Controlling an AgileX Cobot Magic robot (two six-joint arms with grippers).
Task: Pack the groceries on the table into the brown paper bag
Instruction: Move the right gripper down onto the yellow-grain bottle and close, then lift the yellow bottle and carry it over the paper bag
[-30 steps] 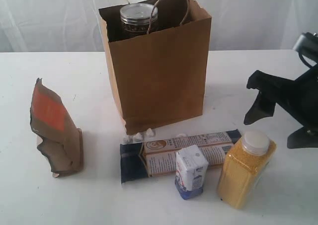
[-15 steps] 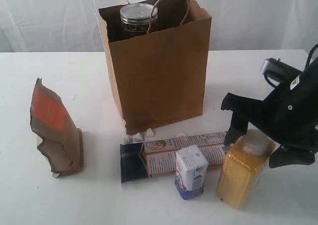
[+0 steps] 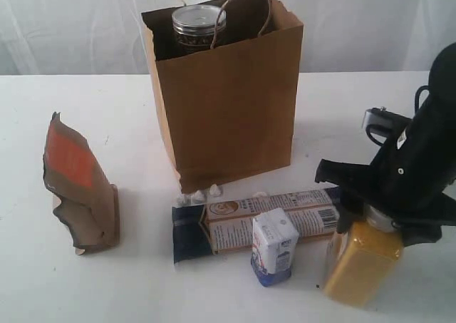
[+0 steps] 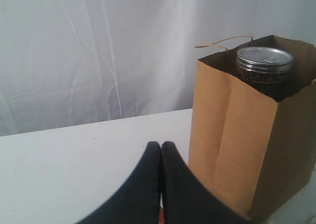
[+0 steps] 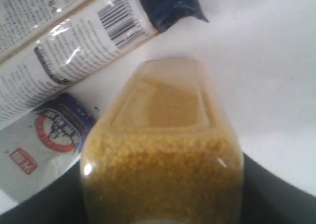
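The brown paper bag [image 3: 228,102] [image 4: 247,135] stands upright at the back of the white table [image 3: 107,109]. A dark round container with a silvery lid [image 3: 199,27] [image 4: 263,66] shows in its open top. The yellow-grain bottle [image 3: 360,262] [image 5: 163,150] stands at the front right. My right gripper [image 3: 377,219] is down over its top, with a black finger against each side and the cap partly hidden. The long navy packet [image 3: 235,223] [image 5: 74,41] lies flat beside it, and the white-blue carton [image 3: 274,244] [image 5: 44,140] stands in front of the packet. The orange-brown pouch [image 3: 78,187] stands at the left. My left gripper [image 4: 161,147] is shut and empty.
Small white crumbs [image 3: 203,193] lie at the bag's foot, just behind the navy packet. A white curtain hangs behind the table. The carton stands close to the bottle's left side.
My right gripper moved in from the right, came down over the bottle's cap and narrowed its jaws onto the bottle. The bottle has shifted slightly. The left gripper has not moved.
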